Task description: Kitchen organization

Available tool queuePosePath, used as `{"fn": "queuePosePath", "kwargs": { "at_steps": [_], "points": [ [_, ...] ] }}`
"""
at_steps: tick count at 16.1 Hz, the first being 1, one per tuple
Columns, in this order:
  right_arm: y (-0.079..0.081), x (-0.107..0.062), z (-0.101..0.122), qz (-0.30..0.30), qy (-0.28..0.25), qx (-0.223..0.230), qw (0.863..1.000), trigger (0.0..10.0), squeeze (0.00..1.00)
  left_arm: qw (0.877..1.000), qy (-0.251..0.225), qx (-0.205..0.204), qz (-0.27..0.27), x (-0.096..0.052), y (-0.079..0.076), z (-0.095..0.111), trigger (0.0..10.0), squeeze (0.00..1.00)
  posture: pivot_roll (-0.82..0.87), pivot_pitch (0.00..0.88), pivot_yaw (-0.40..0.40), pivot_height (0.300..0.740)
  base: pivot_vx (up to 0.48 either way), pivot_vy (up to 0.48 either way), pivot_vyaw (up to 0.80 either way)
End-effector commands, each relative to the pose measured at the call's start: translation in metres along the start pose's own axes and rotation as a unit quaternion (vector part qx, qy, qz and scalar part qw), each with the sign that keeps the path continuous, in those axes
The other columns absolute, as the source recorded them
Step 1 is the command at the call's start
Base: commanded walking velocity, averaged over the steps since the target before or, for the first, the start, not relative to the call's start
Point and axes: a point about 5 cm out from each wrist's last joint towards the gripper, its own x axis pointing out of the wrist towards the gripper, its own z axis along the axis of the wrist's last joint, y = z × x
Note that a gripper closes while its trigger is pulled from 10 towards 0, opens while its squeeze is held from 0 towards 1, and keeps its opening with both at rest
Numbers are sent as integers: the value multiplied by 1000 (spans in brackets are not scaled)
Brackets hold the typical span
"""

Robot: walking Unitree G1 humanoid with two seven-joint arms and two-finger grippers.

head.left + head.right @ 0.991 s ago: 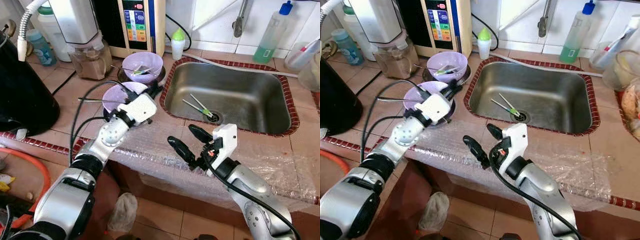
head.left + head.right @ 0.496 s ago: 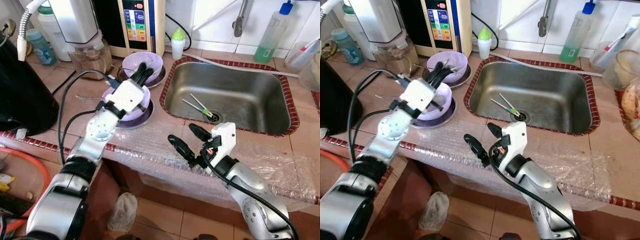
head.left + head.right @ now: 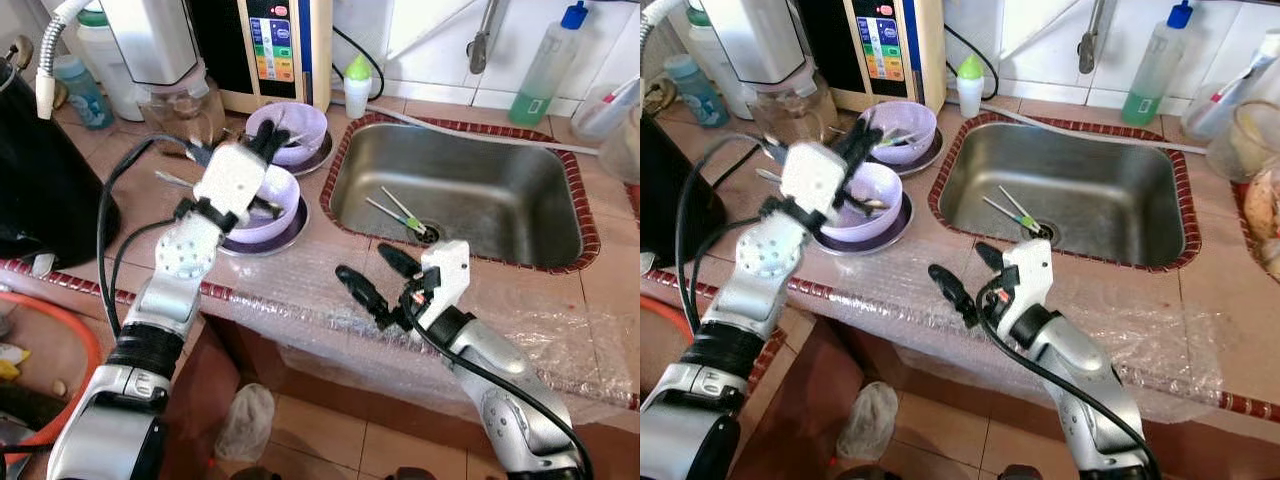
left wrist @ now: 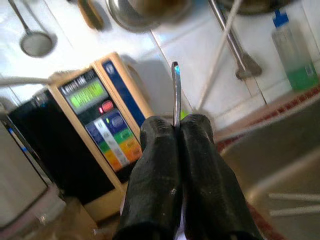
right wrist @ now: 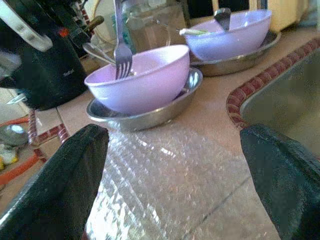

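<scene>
A: Which items are obscured?

B: The left pincer [image 3: 268,143] body covers part of the near purple bowl [image 3: 272,215]. The utensil [image 4: 176,92] clamped between its fingers is hidden below the grip, so its working end cannot be identified.

A: Anything cropped?

B: The faucet [image 3: 480,38] is cut by the top edge. The small items at the sink [image 3: 455,190] drain are two thin sticks.

The tiled counter [image 3: 160,180] has a steel sink [image 3: 470,190] set into it, and bubble wrap [image 3: 520,320] covers its front edge. Two steel plates rest on the tiles, the near plate [image 3: 262,238] and the far plate [image 3: 322,152] beside the sink. A green-capped bottle [image 3: 356,88] stands at the back.
</scene>
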Motion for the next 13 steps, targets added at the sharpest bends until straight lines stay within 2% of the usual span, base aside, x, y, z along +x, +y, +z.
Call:
{"fn": "queuePosePath", "kwargs": {
  "at_steps": [1, 3, 5, 7, 8, 9, 13],
  "points": [
    [-4, 2, 6, -12, -14, -24, 1000, 10000, 0, 999, -32, -22, 8, 12, 8, 20, 0, 0, -138, 8, 69, 740, 0, 0, 0],
    [-7, 5, 11, -22, -22, -52, 998, 10000, 0, 997, -43, -71, 4, 19, 8, 32, 0, 0, -138, 8, 69, 740, 0, 0, 0],
    [-16, 11, 23, -56, -47, -99, 992, 10000, 0, 981, -51, -187, -8, 30, 3, 48, 0, 0, -126, 8, 70, 740, 0, 0, 0],
    [-21, 12, 29, -73, -60, -112, 989, 10000, 0, 971, -45, -233, -13, 34, 1, 52, 0, 0, -126, 8, 70, 740, 0, 0, 0],
    [-26, 13, 31, -92, -62, -136, 985, 10000, 0, 958, -36, -282, -34, 38, -8, 53, 0, 0, -126, 8, 70, 740, 0, 0, 0],
    [-28, 14, 32, -94, -65, -140, 984, 10000, 0, 948, -24, -313, -51, 39, -18, 52, 0, 0, -117, 8, 72, 740, 0, 0, 0],
    [-25, 18, 32, -67, -65, -123, 988, 10000, 0, 931, -11, -354, -85, 40, -44, 50, 0, 0, -121, 9, 79, 740, 0, 0, 0]
  ]
}}
